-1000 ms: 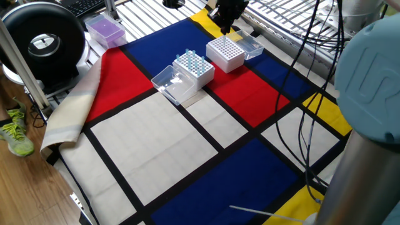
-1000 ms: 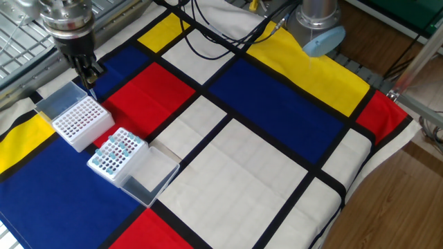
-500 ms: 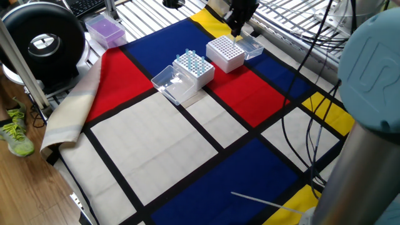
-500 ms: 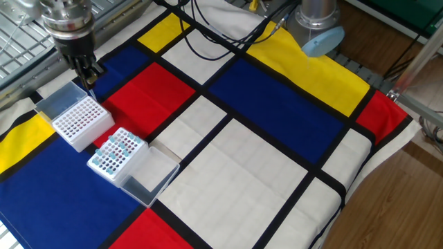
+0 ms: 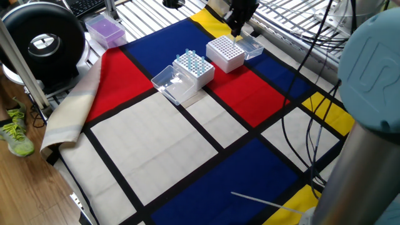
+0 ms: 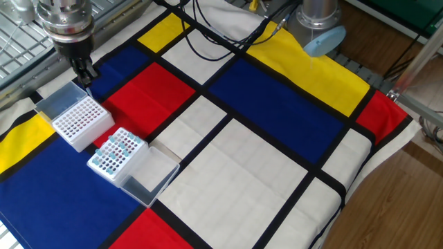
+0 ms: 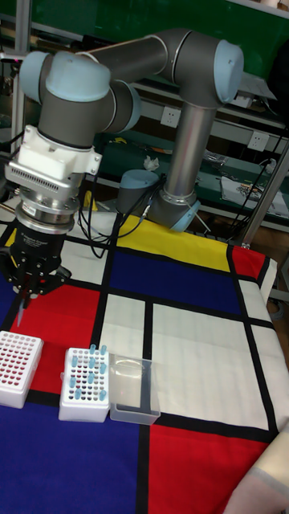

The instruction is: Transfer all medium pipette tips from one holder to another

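Writing: no brand or label can be read on the boxes; a pale mark on the arm's blue cap at the right edge of one fixed view is too cropped to read.
Gripper (image 7: 22, 301): hangs over the empty white box, fingers close together around a thin pale tip that points down; I cannot tell for sure whether it is clamped.
Empty white box (image 5: 225, 53): perforated, near the far edge of the table, its clear lid (image 5: 252, 45) lying open behind it.
Medium pipette tips (image 5: 190, 62): pale blue cones standing upright in the second white box (image 7: 86, 395), scattered over its holes, just beside the empty one.
Clear tray (image 7: 132, 389): touching the second white box on its other side.
Tablecloth (image 6: 263, 173): red, blue, yellow and white blocks with black lines.
Purple box (image 5: 104, 28): at the table's far corner, off the cloth.
Change: against a second ago, the gripper has shifted slightly along the far edge of the empty white box; boxes and tips have not moved.
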`<state>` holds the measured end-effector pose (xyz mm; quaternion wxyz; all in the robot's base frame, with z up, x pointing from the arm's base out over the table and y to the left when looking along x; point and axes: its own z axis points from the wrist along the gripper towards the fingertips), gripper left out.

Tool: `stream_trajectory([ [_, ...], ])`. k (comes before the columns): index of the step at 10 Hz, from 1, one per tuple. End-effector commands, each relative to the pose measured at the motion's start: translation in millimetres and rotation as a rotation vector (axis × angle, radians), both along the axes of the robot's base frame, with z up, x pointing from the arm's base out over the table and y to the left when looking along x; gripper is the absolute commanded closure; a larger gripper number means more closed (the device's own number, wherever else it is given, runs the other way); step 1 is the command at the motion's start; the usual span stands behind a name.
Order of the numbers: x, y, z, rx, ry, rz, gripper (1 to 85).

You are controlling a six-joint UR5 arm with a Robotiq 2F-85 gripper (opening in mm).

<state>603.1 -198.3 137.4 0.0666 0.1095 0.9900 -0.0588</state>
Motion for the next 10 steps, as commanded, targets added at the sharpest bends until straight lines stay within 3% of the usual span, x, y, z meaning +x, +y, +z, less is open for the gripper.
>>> stream_trajectory([
  [1, -2.6, -9.8, 2.4, -0.032, 0.002, -0.062, 84.0],
  [3, -2.9, -16.0, 2.6, 0.007, 0.008, 0.005, 84.0],
  [6, 0.7, -29.3, 7.3, 0.029, 0.011, 0.052, 84.0],
  [10, 7.4, -13.4, 7.7, 0.099, -0.013, 0.032, 84.0],
])
